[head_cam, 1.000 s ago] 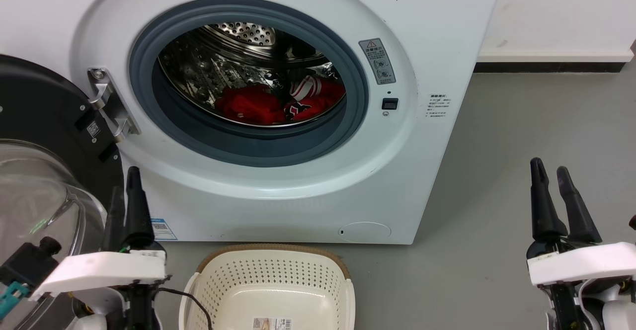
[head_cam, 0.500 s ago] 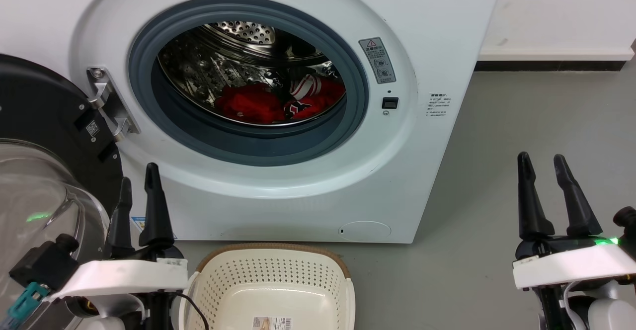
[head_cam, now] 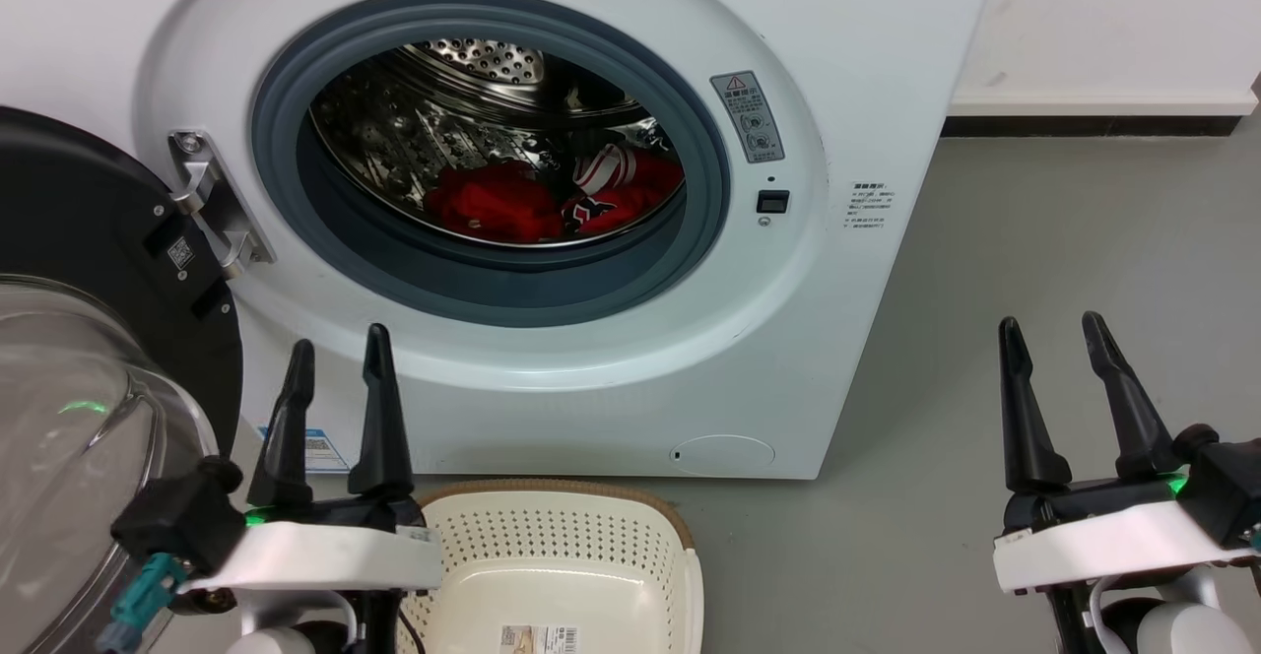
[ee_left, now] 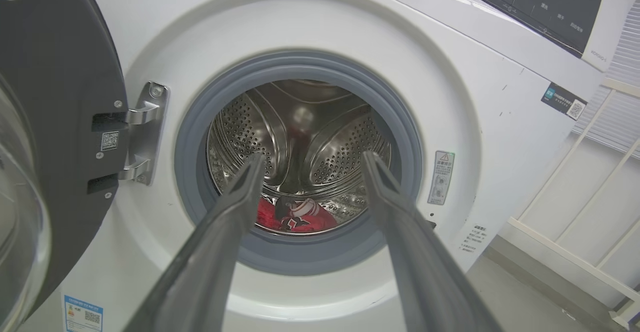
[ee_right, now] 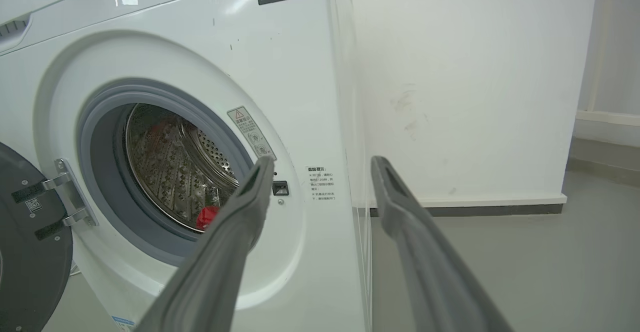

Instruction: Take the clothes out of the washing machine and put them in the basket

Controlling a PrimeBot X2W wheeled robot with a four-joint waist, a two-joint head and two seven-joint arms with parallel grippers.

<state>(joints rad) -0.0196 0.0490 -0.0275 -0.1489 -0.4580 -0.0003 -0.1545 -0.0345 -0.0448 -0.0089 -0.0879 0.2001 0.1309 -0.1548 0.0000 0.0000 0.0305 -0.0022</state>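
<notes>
Clothes (head_cam: 552, 203) sit low in the drum (head_cam: 394, 142), so your left gripper (head_cam: 338, 341) and right gripper (head_cam: 1049, 322), both wide open and empty, could snag the door ring (head_cam: 512, 290) going in.

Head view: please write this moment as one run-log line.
left gripper: open | right gripper: open | soft red clothes: inside white front-loading washing machine | cream perforated plastic basket: holds no clothes
</notes>
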